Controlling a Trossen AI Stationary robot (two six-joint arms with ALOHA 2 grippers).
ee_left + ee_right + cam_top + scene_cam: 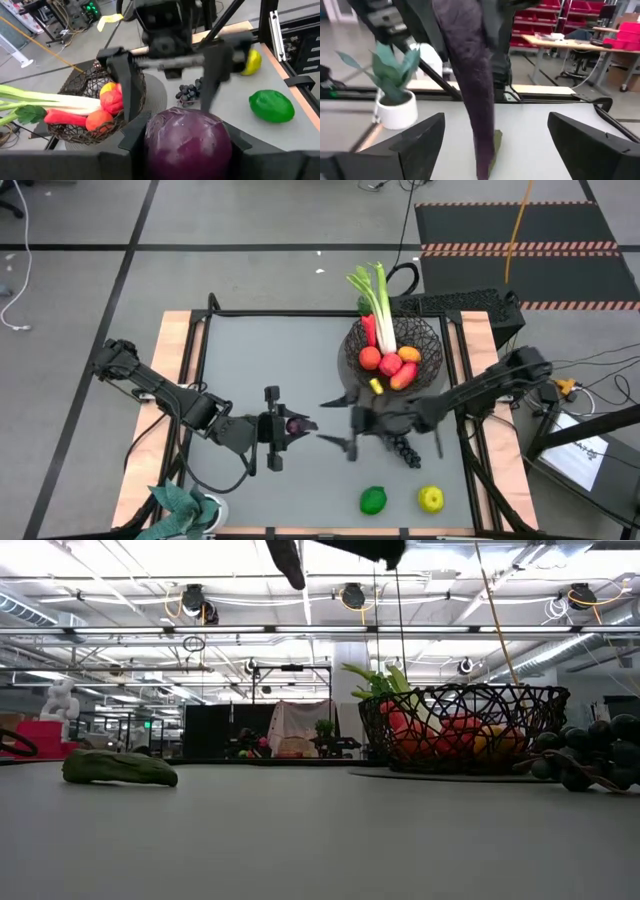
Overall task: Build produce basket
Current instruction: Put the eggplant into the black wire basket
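The black wire basket [432,340] stands at the far right and holds a leek [380,300], a carrot, and red, orange and yellow fruits. My left gripper [290,425] is at the table's middle, shut on a purple eggplant [187,142]. My right gripper [338,425] is open and faces it from the right. Its fingers stand either side of the eggplant [470,75] in the right wrist view, short of it. Dark grapes [405,448], a green fruit [373,500] and a yellow fruit [431,498] lie on the table near the right front. My left gripper pinches the eggplant between its two fingers [134,137], on the bulb's two sides [152,145]. The fingers come about level from the table's left. The eggplant lies about level in the hold, its narrow end [492,150] pointing right. No purple thing shows on the table in the low view.
A teal plant in a white pot [185,508] stands at the near left corner. A long dark green vegetable [120,768] lies on the table in the low view; I cannot find it in the high view. The grapes [585,755] lie beside the basket [460,730].
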